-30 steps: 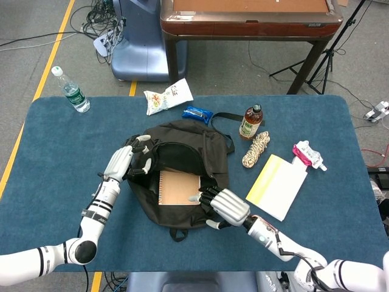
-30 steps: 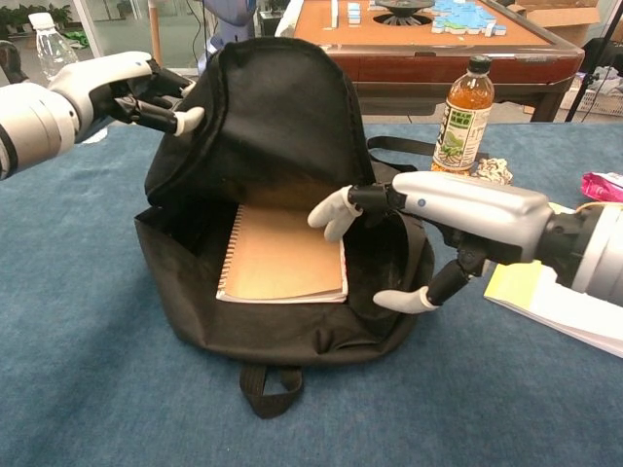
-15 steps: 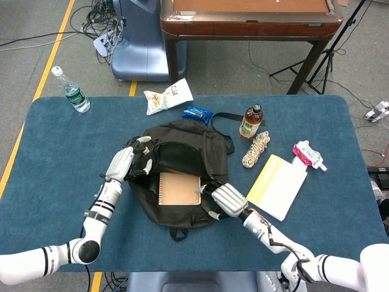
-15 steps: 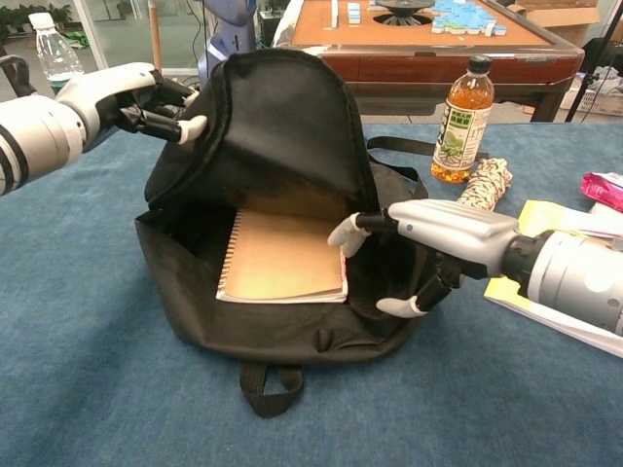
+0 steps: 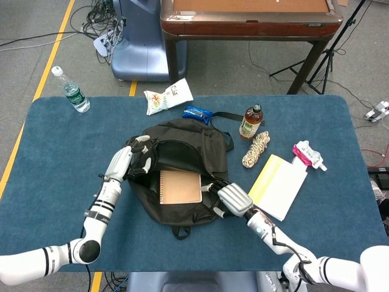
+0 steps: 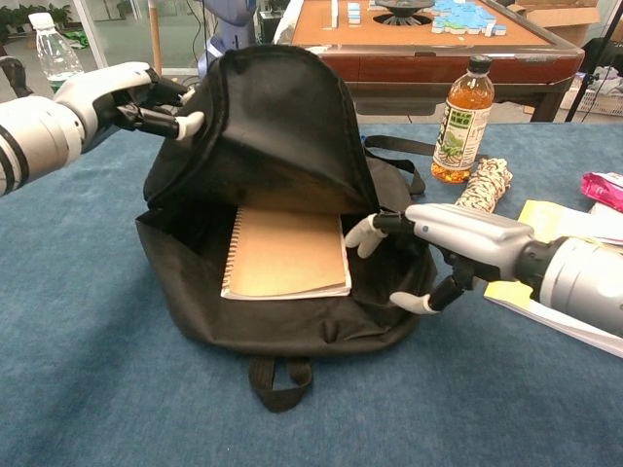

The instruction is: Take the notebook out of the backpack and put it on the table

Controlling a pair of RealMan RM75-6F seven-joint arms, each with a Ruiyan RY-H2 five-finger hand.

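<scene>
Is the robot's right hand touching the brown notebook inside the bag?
Apart. In the chest view the right hand sits beside the notebook, with dark backpack lining showing between its fingertips and the notebook's edge.

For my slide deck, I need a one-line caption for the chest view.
Left hand holds the backpack flap up while the right hand hovers beside the notebook inside.

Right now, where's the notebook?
Inside the open backpack at table centre, the notebook lies flat, between the left hand holding the flap and the right hand.

table (image 5: 55, 164): blue cloth | backpack (image 5: 206, 146) | bottles (image 5: 250, 121) | rope (image 5: 256, 149) | book (image 5: 276, 185) | snacks (image 5: 168, 96)
</scene>
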